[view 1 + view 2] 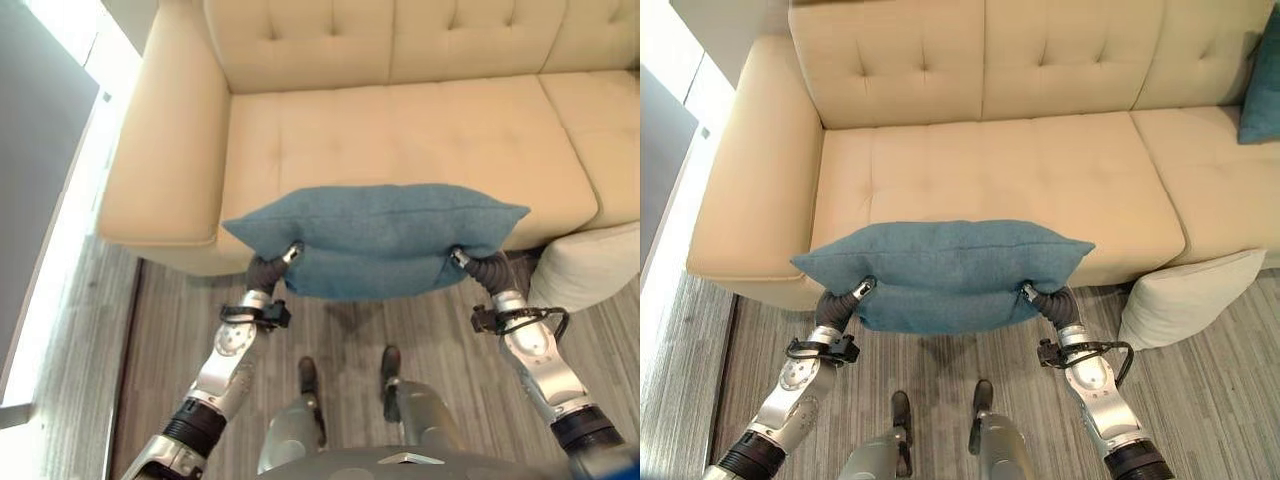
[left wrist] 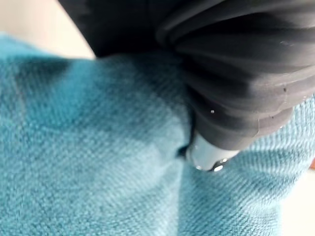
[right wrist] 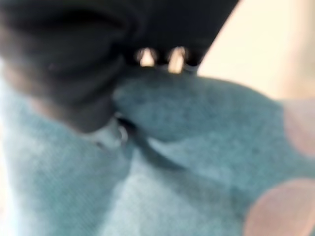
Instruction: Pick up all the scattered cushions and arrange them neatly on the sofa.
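Left eye view: blue cushion (image 1: 378, 238) held up in the air between both hands, long side across, in front of the sofa's (image 1: 420, 130) front edge and overlapping the seat from this angle. Left hand (image 1: 268, 270) is at the cushion's lower left corner, right hand (image 1: 482, 268) at the lower right corner. Both dig into the fabric, so the fingers are buried; only the dark ribbed covers and a bit of silver show. White cushion (image 1: 590, 265) is on the floor (image 1: 160, 330), leaning against the sofa base on the right side.

Right eye view: same setup, cushion level and clear of the floor. A second blue cushion (image 1: 1262, 85) stands against the sofa's backrest at the far right. The white cushion sits just beside the right arm, not touching it.

Left wrist view: ribbed cover pressed against blue fabric, one silver finger (image 2: 209, 156) sunk into a crease of the cushion. Can't tell whether the fingers are clenched on the cloth or just pushing into it.

Right wrist view: dark cover up close, blue fabric bunched and folded under it. Fingers hidden in the fold; grasp state can't be told.
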